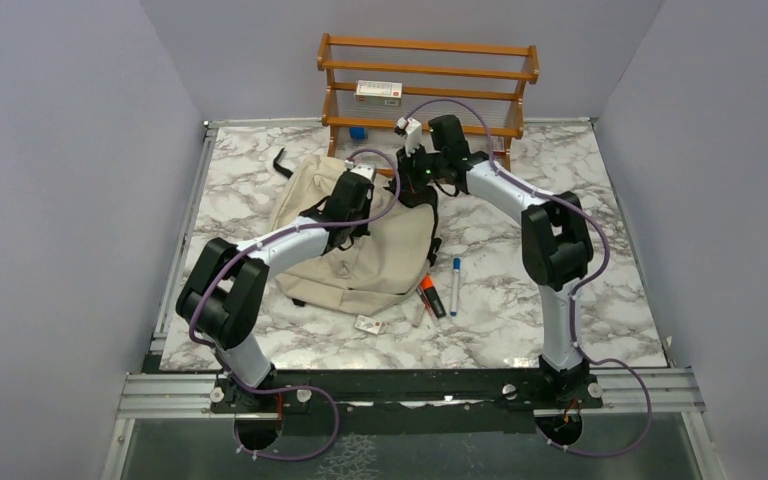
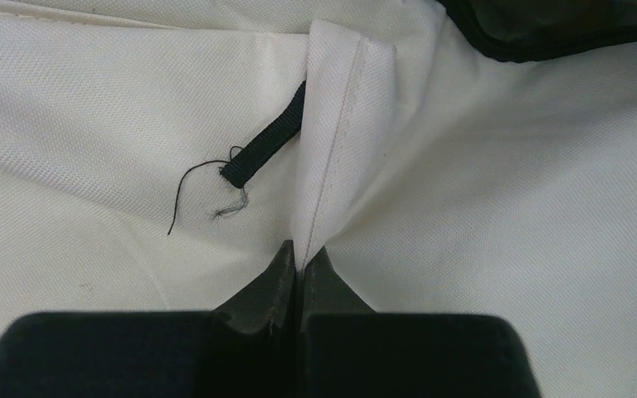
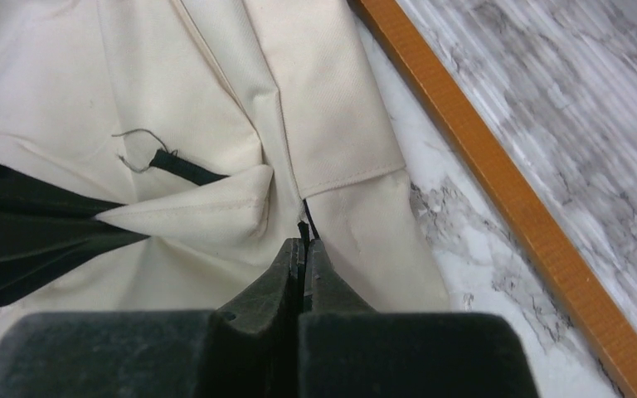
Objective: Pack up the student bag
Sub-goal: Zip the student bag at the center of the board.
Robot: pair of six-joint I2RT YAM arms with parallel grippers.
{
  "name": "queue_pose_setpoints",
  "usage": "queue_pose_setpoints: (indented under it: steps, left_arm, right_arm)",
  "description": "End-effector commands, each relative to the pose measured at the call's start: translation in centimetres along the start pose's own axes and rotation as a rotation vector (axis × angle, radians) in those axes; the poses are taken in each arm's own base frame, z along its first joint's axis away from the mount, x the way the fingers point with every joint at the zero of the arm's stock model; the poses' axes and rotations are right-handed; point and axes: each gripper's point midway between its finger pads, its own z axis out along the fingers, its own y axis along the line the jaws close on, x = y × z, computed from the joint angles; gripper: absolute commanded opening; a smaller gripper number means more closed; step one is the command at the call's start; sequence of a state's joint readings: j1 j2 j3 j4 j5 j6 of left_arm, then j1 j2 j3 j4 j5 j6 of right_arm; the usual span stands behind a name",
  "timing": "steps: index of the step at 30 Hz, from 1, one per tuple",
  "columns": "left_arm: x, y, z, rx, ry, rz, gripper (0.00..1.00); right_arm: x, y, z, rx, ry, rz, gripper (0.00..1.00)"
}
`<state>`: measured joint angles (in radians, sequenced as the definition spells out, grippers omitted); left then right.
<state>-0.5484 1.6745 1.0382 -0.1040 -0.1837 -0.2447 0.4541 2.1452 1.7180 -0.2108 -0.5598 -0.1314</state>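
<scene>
The student bag (image 1: 380, 250) is a cream fabric backpack lying crumpled on the marble table at back centre. My left gripper (image 1: 358, 182) is on its upper part. In the left wrist view the left gripper (image 2: 303, 253) is shut on a stitched cream fold of the bag (image 2: 332, 124), beside a frayed black strap end (image 2: 265, 149). My right gripper (image 1: 416, 168) is at the bag's far right corner. In the right wrist view the right gripper (image 3: 305, 242) is shut on a thin black tab (image 3: 305, 222) that sticks out of the cream fabric (image 3: 216, 108). Dark lining (image 2: 547, 25) shows at the top.
A wooden shelf rack (image 1: 428, 85) stands at the back with a white box (image 1: 378, 92) on it; its bottom rail (image 3: 498, 182) runs close to the right gripper. An orange marker (image 1: 430, 295), a blue pen (image 1: 455, 285) and a small white box (image 1: 368, 325) lie in front of the bag.
</scene>
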Motion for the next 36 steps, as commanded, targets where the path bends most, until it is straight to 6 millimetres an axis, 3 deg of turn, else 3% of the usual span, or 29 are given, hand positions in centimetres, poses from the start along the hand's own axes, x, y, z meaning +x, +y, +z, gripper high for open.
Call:
queue_pose_setpoints:
  steps: [1, 8, 16, 20, 26, 29, 36]
  left_arm:
    - [1.9, 0.6, 0.3, -0.001, 0.08, -0.03, 0.0]
    - [1.7, 1.1, 0.2, -0.003, 0.074, -0.058, 0.0]
    - [1.6, 1.5, 0.1, -0.011, 0.07, -0.063, 0.1]
    - [0.6, 1.1, -0.1, 0.029, 0.039, -0.072, 0.25]
    - [-4.4, 0.3, -2.2, 0.189, -0.117, -0.119, 0.51]
    - [-8.1, 0.6, -3.9, 0.247, -0.24, -0.107, 0.62]
    - [-15.3, 2.0, -7.0, 0.277, -0.484, 0.048, 0.71]
  right_arm:
    - [-2.9, 0.0, -2.6, 0.054, -0.085, -0.033, 0.01]
    - [-1.9, -0.3, -4.0, 0.119, -0.085, -0.027, 0.0]
    - [-1.4, -1.2, -5.9, 0.214, -0.108, -0.008, 0.0]
    - [-2.3, -1.3, -6.7, 0.208, -0.148, 0.001, 0.0]
    - [-6.1, 0.4, -6.2, 0.067, -0.246, 0.045, 0.0]
    - [-8.2, 1.3, -6.3, 0.008, -0.301, 0.062, 0.0]
    - [-11.3, 2.7, -7.5, -0.048, -0.363, 0.056, 0.0]
